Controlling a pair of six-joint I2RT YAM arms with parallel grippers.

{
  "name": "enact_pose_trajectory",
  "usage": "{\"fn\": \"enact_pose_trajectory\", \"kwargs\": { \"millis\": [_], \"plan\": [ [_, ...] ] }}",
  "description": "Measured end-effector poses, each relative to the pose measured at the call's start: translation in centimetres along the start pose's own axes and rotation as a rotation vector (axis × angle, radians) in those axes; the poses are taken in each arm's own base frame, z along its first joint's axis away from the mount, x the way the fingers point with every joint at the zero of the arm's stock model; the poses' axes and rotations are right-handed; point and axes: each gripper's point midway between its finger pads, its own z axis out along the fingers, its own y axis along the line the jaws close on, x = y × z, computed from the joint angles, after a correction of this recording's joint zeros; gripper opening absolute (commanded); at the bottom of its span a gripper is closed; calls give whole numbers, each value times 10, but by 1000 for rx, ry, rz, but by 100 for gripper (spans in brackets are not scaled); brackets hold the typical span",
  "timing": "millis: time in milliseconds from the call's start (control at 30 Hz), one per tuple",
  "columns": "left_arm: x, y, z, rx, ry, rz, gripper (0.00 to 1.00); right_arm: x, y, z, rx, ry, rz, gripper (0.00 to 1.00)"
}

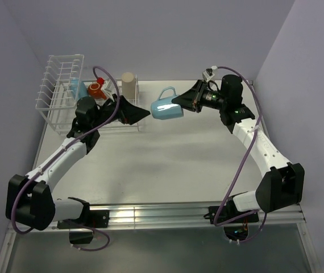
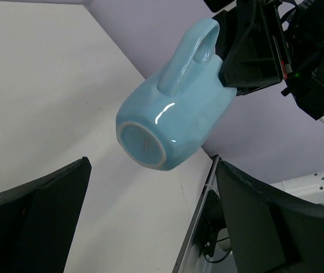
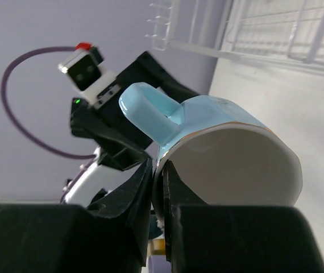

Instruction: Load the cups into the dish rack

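Here, the light blue mug (image 1: 166, 107) hung sideways over the worktop (image 1: 173, 165), its rim pinched by the right tool (image 1: 177, 102). The left tool (image 1: 144, 114) gaped just short of its base, with the dish rack (image 1: 59, 91) beyond.

1. We see the right gripper (image 1: 178, 103) clamped on a light blue mug (image 1: 165, 110). The mug lies sideways with its handle toward the far wall.
2. The left gripper (image 1: 142, 113) points at the mug's other end, just beside it.
3. The dish rack (image 1: 65, 91) sits far left. A second blue mug (image 1: 78, 89) and a red-orange cup (image 1: 95, 89) are inside.
4. A beige cup (image 1: 128, 84) stands upright at the rack's right end.
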Motion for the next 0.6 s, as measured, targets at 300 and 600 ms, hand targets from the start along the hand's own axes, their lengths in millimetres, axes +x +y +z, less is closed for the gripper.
{"fn": "enact_pose_trajectory", "kwargs": {
  "millis": [300, 600],
  "plan": [
    [-2, -9, 10, 126, 0, 48, 99, 14, 33, 2, -146, 66, 49, 0],
    [-5, -33, 12, 299, -15, 64, 99, 19, 52, 2, -219, 89, 58, 0]
  ]
}}
